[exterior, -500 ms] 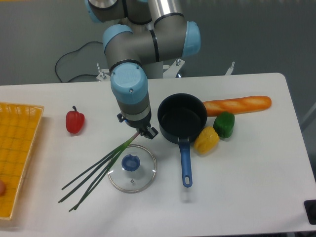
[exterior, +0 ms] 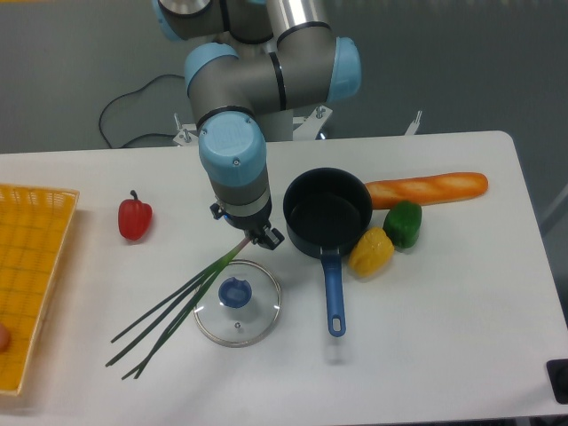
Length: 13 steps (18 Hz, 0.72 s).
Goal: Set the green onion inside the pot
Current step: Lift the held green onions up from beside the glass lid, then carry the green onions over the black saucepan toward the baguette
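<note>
The green onion [exterior: 169, 311] is a bunch of long thin stalks running from lower left up to its pale end at my gripper [exterior: 251, 238]. My gripper is shut on that pale end, just left of the pot. The stalks cross the left rim of the glass lid, and their tips lie near the table. The pot [exterior: 327, 211] is a dark round saucepan at centre, with its blue handle [exterior: 334, 293] pointing toward the front edge. Nothing shows inside the pot.
A glass lid with a blue knob [exterior: 237, 302] lies below my gripper. A red pepper [exterior: 135, 218] sits at left, a yellow basket [exterior: 31, 275] at the far left edge. A baguette [exterior: 428, 187], green pepper [exterior: 404, 223] and yellow pepper [exterior: 371, 252] crowd the pot's right side.
</note>
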Tool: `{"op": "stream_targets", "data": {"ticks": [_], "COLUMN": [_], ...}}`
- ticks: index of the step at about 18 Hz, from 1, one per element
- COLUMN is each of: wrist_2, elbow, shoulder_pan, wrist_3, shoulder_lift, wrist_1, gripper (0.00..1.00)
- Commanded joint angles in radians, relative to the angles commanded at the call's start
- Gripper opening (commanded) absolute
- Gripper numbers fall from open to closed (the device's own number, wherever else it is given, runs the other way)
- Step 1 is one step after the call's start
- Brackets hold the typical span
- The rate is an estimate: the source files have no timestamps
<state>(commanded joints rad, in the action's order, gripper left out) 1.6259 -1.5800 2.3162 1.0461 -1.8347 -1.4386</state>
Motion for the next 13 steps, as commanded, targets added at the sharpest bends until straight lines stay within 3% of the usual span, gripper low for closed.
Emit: {"op": "stream_targets", "data": {"ticks": [13], "wrist_2": [0.141], "elbow": [0.034], "shoulder_pan": [0.026], "wrist_3": [0.115], "shoulder_lift": [0.051], "wrist_1": [-0.200], "gripper": [0.21]}}
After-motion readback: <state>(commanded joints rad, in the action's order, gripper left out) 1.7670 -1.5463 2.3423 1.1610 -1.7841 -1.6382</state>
